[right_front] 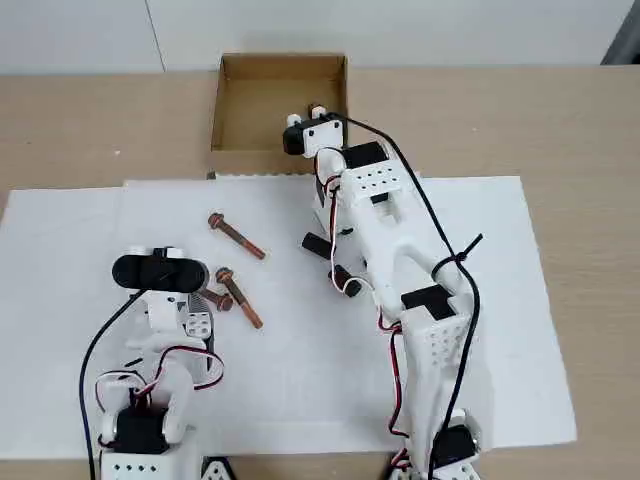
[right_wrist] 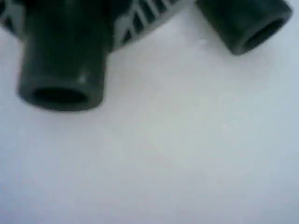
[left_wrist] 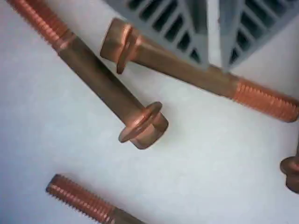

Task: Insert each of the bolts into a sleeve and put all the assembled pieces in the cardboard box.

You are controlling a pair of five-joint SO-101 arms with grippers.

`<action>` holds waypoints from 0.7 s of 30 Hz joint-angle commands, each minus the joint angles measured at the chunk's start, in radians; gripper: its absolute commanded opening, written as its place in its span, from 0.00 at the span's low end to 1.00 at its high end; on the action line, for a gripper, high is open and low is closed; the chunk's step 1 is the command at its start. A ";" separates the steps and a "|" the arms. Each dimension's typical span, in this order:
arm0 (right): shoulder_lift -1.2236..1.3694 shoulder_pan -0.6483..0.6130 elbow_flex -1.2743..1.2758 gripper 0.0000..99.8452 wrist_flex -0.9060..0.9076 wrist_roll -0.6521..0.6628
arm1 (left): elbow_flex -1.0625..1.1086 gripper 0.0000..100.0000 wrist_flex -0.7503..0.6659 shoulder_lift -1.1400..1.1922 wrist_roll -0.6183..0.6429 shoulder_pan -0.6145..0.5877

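Copper bolts lie on the white paper (right_front: 300, 380): one long bolt (right_front: 237, 236) and a pair (right_front: 238, 298) beside my left gripper (right_front: 207, 298). In the left wrist view my left gripper (left_wrist: 215, 65) has its grey fingers (left_wrist: 177, 23) almost together, with the tips on the shank of a bolt (left_wrist: 187, 70). Another bolt (left_wrist: 107, 88) lies next to that one, and a third bolt (left_wrist: 79, 198) farther off. My right gripper (right_wrist: 70, 23) has a finger on each side of a black sleeve (right_wrist: 60, 70) (right_front: 314, 243). A second sleeve (right_wrist: 247, 23) (right_front: 346, 279) lies close by.
The cardboard box (right_front: 260, 110) stands open at the back, just past the paper's far edge, with the right arm's black wrist camera (right_front: 310, 133) at its near corner. Bare wooden table (right_front: 560, 120) surrounds the paper. A bolt head (left_wrist: 292, 172) pokes in at the left wrist view's edge.
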 commanded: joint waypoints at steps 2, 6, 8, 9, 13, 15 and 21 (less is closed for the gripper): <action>-0.125 -0.018 -0.015 0.00 0.067 -0.035 | -0.002 0.01 -0.028 -0.006 0.000 -0.008; -0.229 -0.007 -0.015 0.00 0.171 -0.086 | -0.021 0.01 -0.021 -0.005 0.051 -0.009; -0.280 -0.001 -0.015 0.00 0.225 -0.084 | -0.044 0.01 0.005 -0.002 0.044 -0.009; -0.302 0.001 -0.015 0.00 0.246 -0.084 | -0.056 0.01 0.023 -0.002 0.044 -0.009; -0.374 0.030 -0.015 0.00 0.328 -0.084 | -0.111 0.01 0.104 -0.002 0.034 -0.009; -0.398 0.058 -0.015 0.00 0.357 -0.084 | -0.154 0.01 0.130 -0.002 0.034 -0.009; -0.427 0.159 -0.009 0.00 0.395 -0.089 | -0.265 0.01 0.176 0.000 0.032 -0.009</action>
